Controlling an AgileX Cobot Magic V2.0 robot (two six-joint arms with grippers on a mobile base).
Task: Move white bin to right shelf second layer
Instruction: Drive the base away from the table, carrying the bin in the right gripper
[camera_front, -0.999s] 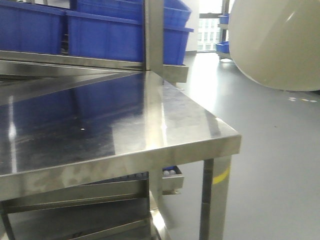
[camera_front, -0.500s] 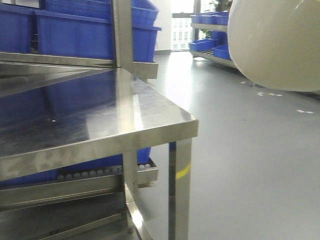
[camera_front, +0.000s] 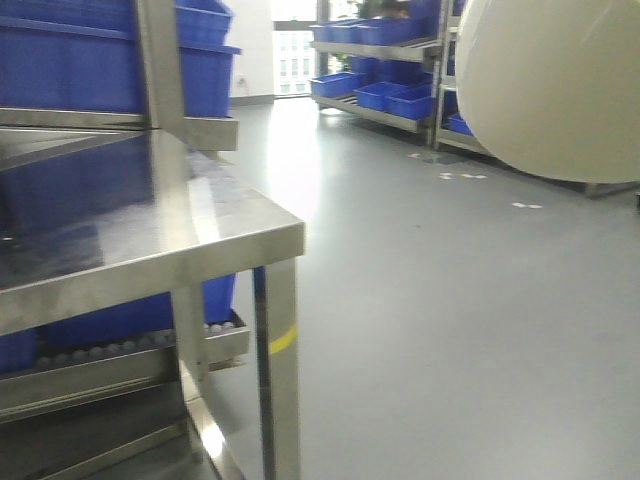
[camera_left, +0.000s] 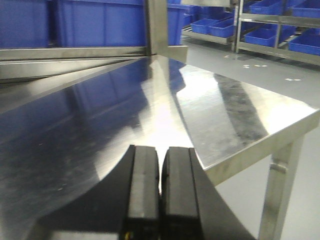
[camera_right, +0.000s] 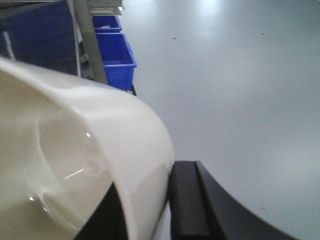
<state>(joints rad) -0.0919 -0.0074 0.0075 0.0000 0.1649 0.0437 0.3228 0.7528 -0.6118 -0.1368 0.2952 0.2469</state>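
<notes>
The white bin (camera_front: 560, 85) hangs in the air at the upper right of the front view, a glossy cream tub with its rounded base toward the camera. In the right wrist view my right gripper (camera_right: 150, 202) is shut on the white bin's (camera_right: 75, 150) wall, one finger inside the mouth and the other finger (camera_right: 187, 200) outside. My left gripper (camera_left: 160, 172) is shut with nothing in it, over the steel table (camera_left: 100, 115). I cannot tell whether the right shelf second layer is in view.
The steel table (camera_front: 150, 250) with its corner leg (camera_front: 278, 370) fills the left of the front view, with a roller tier (camera_front: 120, 345) and blue crates (camera_front: 70, 60) behind it. A far rack (camera_front: 385, 95) with blue crates stands at the back right. Grey floor (camera_front: 450, 330) lies between.
The front view has swung to the right: the table slid left in frame and the far rack came into sight. The bin stays at the upper right.
</notes>
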